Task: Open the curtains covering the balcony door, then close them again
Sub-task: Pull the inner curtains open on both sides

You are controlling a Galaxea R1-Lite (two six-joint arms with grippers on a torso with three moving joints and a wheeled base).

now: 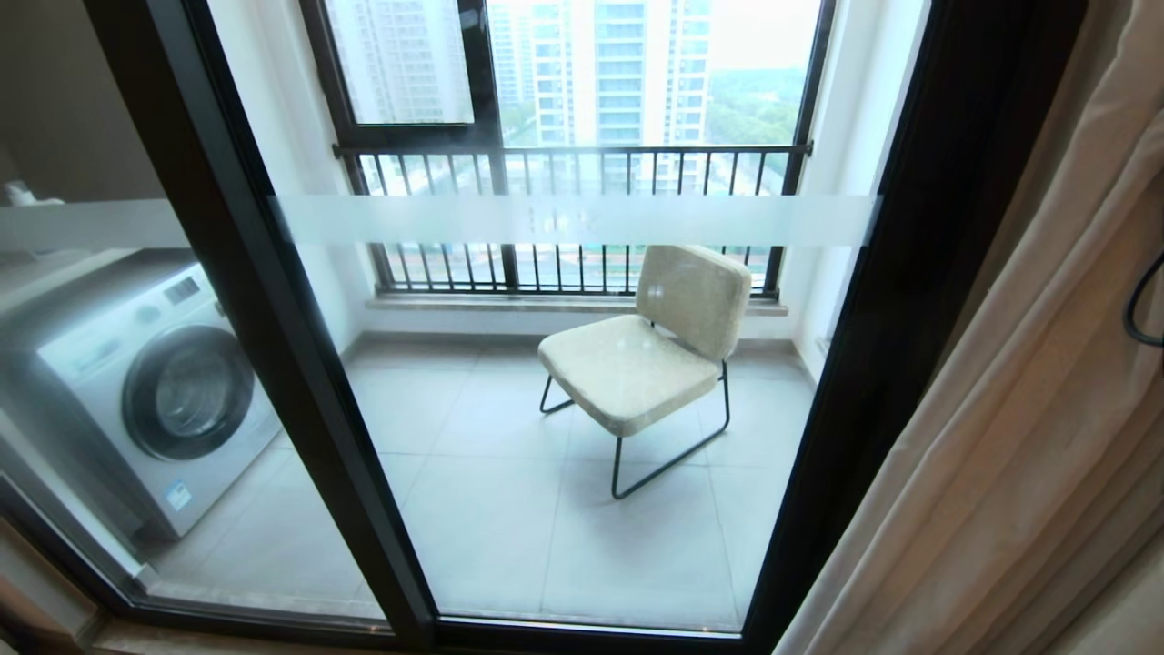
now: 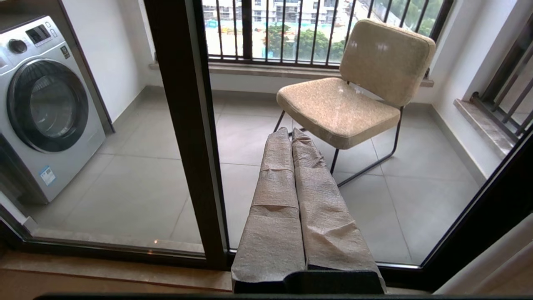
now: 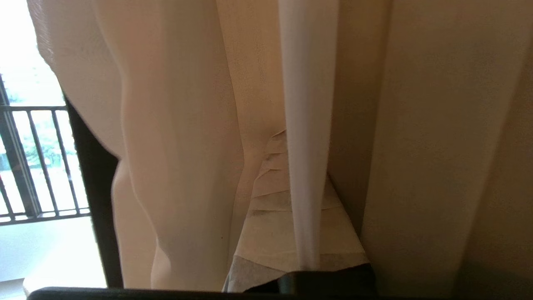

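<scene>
Balcony door [image 1: 273, 346] stands uncovered; right gripper [image 3: 283, 166], fingers together, is buried in curtains [image 3: 179, 146]. Fabric might slip free or snag. Left gripper [image 2: 291, 137] idles, closed.

A balcony lies in flat daylight. Its floor [image 1: 509, 509] is laid with large pale grey tiles, and the walls [image 1: 291, 136] are white. A beige padded chair [image 1: 650, 350] on thin black legs stands near the middle, its back toward a black-framed window [image 1: 564, 109] with a barred railing [image 1: 582, 168] across it. A stone sill [image 1: 436, 303] runs beneath the window. A silver front-loading washer [image 1: 150, 391] stands against the left wall. Outside rise tall apartment towers [image 1: 627, 64] and green trees [image 1: 755, 105].
</scene>
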